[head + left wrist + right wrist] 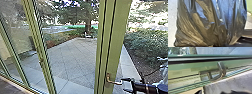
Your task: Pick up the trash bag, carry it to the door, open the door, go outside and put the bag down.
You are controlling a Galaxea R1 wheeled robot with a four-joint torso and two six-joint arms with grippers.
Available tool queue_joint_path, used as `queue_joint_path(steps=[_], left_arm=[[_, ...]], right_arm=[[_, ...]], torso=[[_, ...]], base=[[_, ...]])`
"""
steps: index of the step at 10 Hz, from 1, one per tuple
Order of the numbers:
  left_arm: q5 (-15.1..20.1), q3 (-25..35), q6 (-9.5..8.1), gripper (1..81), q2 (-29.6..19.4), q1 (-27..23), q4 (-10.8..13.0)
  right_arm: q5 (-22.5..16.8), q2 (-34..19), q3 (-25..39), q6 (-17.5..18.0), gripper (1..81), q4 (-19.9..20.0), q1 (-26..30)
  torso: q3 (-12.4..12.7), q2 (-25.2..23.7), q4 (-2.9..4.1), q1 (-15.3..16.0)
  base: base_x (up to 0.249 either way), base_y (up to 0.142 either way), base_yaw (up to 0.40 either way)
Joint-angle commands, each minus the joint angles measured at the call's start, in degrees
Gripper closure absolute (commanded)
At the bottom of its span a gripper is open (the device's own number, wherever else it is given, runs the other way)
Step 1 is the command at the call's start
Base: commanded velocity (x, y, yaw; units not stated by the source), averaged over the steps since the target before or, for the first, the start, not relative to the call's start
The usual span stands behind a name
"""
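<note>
Right gripper (126, 85) lower right of head view, fingers spread by door handle (114, 81), nothing gripped. Trash bag (205, 27) spans left wrist view, gathered at bottom centre; left gripper state: can't tell

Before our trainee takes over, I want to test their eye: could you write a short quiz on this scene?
1. True or false: the right hand, near the door handle, has its fingers closed together.

2. What shows large in the left wrist view?
a) a cardboard box
b) a dark trash bag
c) a potted plant

3. Fill in: at the far end of the paving stands a ____.

Key: 1 false; 2 b; 3 tree.
</note>
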Motion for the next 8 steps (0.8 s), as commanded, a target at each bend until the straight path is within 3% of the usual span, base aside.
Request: queue_joint_path(steps=[1, 5, 8], left_arm=[[3.4, 0.0, 0.24, 81.1, -0.6, -2.8, -0.6], [3.3, -0.1, 0.24, 81.1, -0.6, -2.8, -0.6], [3.3, -0.1, 0.24, 81.1, -0.2, -3.0, -0.5]], right_arm=[[-6.4, 1.4, -3.4, 0.0, 1.0, 1.3, 6.1], [-11.1, 5.3, -10.3, 0.0, 1.0, -0.6, 6.8], [-12.0, 7.2, -13.3, 0.0, 1.0, -1.1, 6.4]], torso=[[0.0, 0.0, 0.0, 0.0], [0.0, 0.0, 0.0, 0.0], [0.0, 0.0, 0.0, 0.0]], base=[[0.0, 0.0, 0.0], [0.0, 0.0, 0.0], [0.0, 0.0, 0.0]])
